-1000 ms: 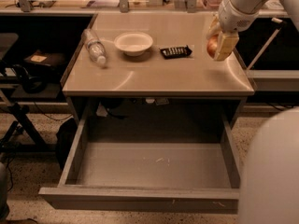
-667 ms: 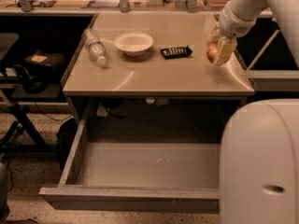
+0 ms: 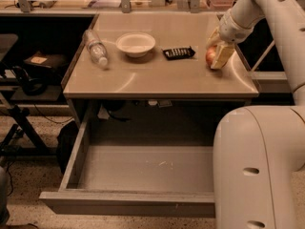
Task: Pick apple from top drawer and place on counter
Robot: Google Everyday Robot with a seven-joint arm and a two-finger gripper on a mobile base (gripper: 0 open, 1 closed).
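The apple (image 3: 210, 56) now sits low at the far right of the counter (image 3: 157, 80), its underside at or just above the tabletop, close to the right edge. A second ago it hung clear above that same corner, and in each picture since it has come lower, so the carry from the drawer is over and the set-down is nearly done. What is left, as I judge it, is letting go and lifting away without rolling the apple toward the edge. The gripper (image 3: 215, 61) is opening around the apple, with one tan finger (image 3: 222, 56) lying slantwise against its right side, while the other is mostly hidden behind the fruit. The arm (image 3: 248, 13) reaches in from the upper right and slopes down and leftward to the wrist, so the gripper points down at the tabletop. A large white part of the robot (image 3: 257, 166) fills the near right corner and covers the right end of the drawer (image 3: 128, 203), which stands pulled out below the counter, with nothing on the part of its floor that shows. Further left on the counter are a small black object (image 3: 178, 53), a white bowl (image 3: 136, 44) and a plastic bottle (image 3: 96, 47) lying on its side, all well apart from the apple.
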